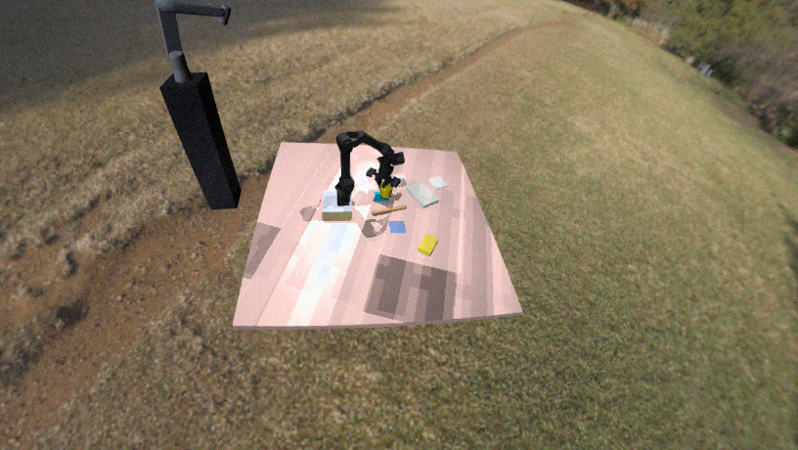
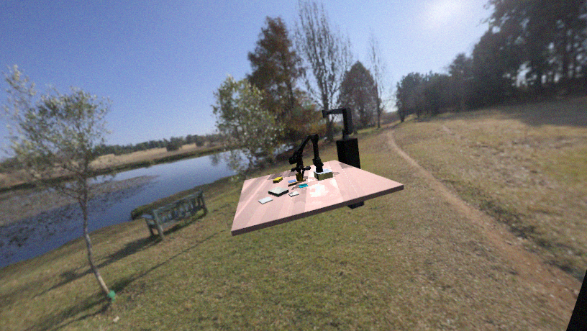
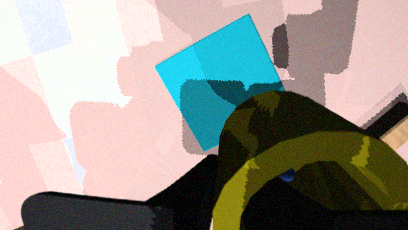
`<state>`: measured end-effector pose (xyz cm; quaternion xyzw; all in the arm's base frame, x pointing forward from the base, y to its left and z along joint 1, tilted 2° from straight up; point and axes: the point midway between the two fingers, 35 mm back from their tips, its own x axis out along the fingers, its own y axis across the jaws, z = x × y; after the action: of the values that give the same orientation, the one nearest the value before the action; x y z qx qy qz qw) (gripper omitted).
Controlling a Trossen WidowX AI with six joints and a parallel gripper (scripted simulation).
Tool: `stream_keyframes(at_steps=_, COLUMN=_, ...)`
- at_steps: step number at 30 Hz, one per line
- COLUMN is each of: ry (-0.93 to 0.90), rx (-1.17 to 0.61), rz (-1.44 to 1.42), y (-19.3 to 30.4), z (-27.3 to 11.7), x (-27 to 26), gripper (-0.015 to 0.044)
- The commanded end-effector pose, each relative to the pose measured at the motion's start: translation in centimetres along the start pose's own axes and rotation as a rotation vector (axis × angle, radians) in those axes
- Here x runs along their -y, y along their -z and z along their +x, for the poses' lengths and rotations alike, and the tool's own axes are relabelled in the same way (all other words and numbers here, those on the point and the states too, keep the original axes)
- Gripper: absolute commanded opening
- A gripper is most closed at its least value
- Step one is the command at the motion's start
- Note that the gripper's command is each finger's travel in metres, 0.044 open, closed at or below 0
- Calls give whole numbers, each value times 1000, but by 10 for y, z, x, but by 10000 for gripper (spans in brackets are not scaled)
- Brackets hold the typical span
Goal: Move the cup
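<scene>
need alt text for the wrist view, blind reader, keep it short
Seen from the wrist, the pincer is shut on a yellow cup that fills the lower right, with a blue marble just visible inside. Beyond the cup, a cyan pad lies flat on the pink table, partly in shadow.

Wooden stick point(image 1: 388, 209), yellow block point(image 1: 427, 245), grey slab point(image 1: 422, 194), black post point(image 1: 199, 139).

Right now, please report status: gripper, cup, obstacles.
Gripper shut on cup, upright. Cup above cyan pad, not set down. Wooden stick lies beside the pad.
</scene>
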<state>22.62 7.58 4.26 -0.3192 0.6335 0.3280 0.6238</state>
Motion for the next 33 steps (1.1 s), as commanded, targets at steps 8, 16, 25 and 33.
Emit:
stream_keyframes(at_steps=8, ry=-5, rx=2, rz=0, y=-13, z=-1, x=-16, gripper=0)
stream_keyframes(at_steps=16, ry=-6, rx=3, rz=0, y=-21, z=-1, x=-27, gripper=0)
stream_keyframes(at_steps=25, ry=-7, rx=3, rz=0, y=-23, z=8, x=-29, gripper=0)
stream_keyframes(at_steps=33, ry=-7, rx=3, rz=0, y=-24, z=21, x=-29, gripper=0)
